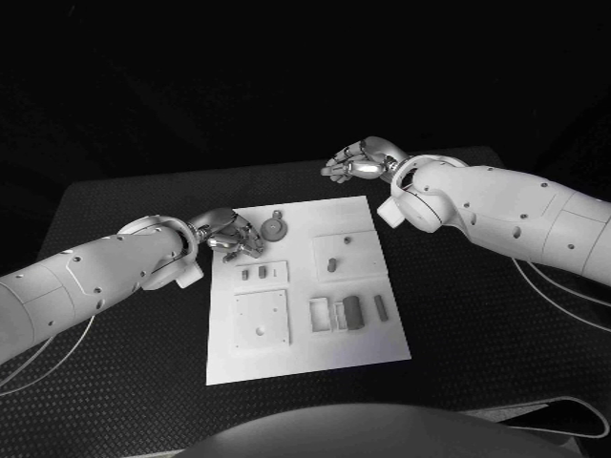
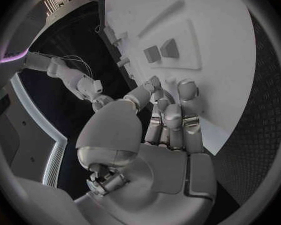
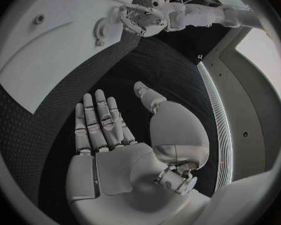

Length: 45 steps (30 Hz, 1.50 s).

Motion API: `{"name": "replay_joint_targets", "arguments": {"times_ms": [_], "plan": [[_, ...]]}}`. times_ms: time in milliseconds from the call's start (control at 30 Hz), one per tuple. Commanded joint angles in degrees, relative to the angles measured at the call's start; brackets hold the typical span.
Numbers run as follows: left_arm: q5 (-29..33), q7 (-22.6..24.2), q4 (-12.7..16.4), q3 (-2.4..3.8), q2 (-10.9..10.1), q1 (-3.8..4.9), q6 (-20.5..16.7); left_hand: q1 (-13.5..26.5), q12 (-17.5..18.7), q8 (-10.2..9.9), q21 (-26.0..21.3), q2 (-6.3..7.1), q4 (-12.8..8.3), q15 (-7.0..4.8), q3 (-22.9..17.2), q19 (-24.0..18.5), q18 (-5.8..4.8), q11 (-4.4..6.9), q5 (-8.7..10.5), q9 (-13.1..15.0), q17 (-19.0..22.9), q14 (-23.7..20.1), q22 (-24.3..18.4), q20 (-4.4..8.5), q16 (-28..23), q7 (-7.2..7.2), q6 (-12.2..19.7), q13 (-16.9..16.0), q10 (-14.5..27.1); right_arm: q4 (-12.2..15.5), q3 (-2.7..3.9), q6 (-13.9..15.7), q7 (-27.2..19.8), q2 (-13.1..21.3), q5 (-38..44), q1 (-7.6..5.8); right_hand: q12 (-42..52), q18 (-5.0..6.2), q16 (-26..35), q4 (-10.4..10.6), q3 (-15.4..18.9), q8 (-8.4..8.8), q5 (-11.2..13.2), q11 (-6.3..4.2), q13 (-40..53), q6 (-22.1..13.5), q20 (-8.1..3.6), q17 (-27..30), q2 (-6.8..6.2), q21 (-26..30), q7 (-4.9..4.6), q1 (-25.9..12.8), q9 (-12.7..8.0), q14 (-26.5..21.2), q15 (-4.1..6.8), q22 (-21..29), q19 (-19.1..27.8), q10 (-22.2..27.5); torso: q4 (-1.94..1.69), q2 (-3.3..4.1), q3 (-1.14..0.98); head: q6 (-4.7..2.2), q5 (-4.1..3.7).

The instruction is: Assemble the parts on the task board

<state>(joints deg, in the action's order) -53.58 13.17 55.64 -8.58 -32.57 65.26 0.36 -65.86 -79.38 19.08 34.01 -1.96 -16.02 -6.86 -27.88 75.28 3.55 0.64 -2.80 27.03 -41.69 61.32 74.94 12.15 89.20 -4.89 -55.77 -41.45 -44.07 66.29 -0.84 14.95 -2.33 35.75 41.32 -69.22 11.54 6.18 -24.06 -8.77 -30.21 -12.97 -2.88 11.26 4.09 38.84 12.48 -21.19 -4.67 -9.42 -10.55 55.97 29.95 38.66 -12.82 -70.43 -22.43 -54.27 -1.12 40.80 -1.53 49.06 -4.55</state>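
Note:
The white task board (image 1: 368, 215) lies in the middle of the table. A round grey gear part (image 1: 276, 230) with a stem lies near its far left corner. My left hand (image 1: 230, 235) is at the board's left edge, just beside the gear, fingers curled and most likely holding something. In the left wrist view its fingertips (image 2: 178, 90) reach the board's edge (image 2: 234, 85). My right hand (image 1: 362, 160) hovers beyond the board's far edge, and its fingers (image 3: 97, 122) are spread and empty. The right wrist view also shows the gear (image 3: 103, 30) next to the left hand (image 3: 142, 18).
More parts sit on the board: two small pieces (image 1: 255, 273) in a raised block, a peg block (image 1: 332, 264), a dark block (image 1: 351, 309), a slim bar (image 1: 380, 305) and a square plate (image 1: 261, 320). Black mat (image 1: 498, 315) surrounds the board.

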Motion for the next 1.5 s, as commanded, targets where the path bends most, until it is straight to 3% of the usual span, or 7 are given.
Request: {"name": "replay_joint_targets", "arguments": {"times_ms": [33,400,1500], "plan": [[-2.6,0.1,0.0,0.02,0.2,-0.01,-0.3,0.0,-0.4,0.4,0.3,-0.43,0.0,-0.12,0.3,0.1,1.59,0.17,0.03,0.6,-0.1,-0.3,1.4,0.3,0.4,-0.48,0.1,-0.1,0.3,0.0,0.01,-0.6,-0.4,0.0,0.1,0.02,-0.4,0.07,0.2,0.3,-0.1,-0.28,0.1,-0.07,-0.1,-0.5,0.0,0.0,-0.11,0.3,-3.71,-0.4,-0.1,0.4,-0.07,-0.1,-0.4,-0.3,0.01,0.01,0.02,0.03,-0.06],[-10.4,-1.4,0.3,0.02,0.2,-0.01,-3.8,-0.3,-0.5,0.5,0.6,-0.42,-0.2,-0.16,0.1,0.2,1.69,0.19,0.02,0.8,-0.1,-0.3,1.4,0.41,0.5,-0.49,0.1,-0.2,0.3,0.0,0.01,-0.7,-0.4,0.0,0.1,0.02,-0.4,0.08,0.3,0.4,-0.1,-0.29,0.1,-0.07,-0.1,-0.5,0.0,0.0,-0.11,0.3,-3.71,-0.4,-0.1,0.4,-0.07,-0.1,-0.5,-0.3,-0.01,-0.01,0.05,0.15,-0.05],[-11.5,-1.7,0.1,0.03,-0.3,-0.01,-2.9,-0.6,-0.6,0.6,0.8,-0.24,-0.3,-0.15,-0.1,0.2,1.75,0.18,0.02,0.9,-0.1,-0.2,1.3,0.42,0.5,-0.51,0.1,-0.2,0.3,0.0,0.01,-0.7,-0.4,0.1,0.1,0.11,-0.4,0.11,0.3,0.4,0.0,-0.33,0.1,-0.07,-0.1,-0.5,0.01,0.0,-0.13,0.4,-3.71,-0.4,-0.2,0.4,-0.07,-0.2,-0.5,-0.3,-0.06,-0.01,0.07,0.16,0.14]]}}
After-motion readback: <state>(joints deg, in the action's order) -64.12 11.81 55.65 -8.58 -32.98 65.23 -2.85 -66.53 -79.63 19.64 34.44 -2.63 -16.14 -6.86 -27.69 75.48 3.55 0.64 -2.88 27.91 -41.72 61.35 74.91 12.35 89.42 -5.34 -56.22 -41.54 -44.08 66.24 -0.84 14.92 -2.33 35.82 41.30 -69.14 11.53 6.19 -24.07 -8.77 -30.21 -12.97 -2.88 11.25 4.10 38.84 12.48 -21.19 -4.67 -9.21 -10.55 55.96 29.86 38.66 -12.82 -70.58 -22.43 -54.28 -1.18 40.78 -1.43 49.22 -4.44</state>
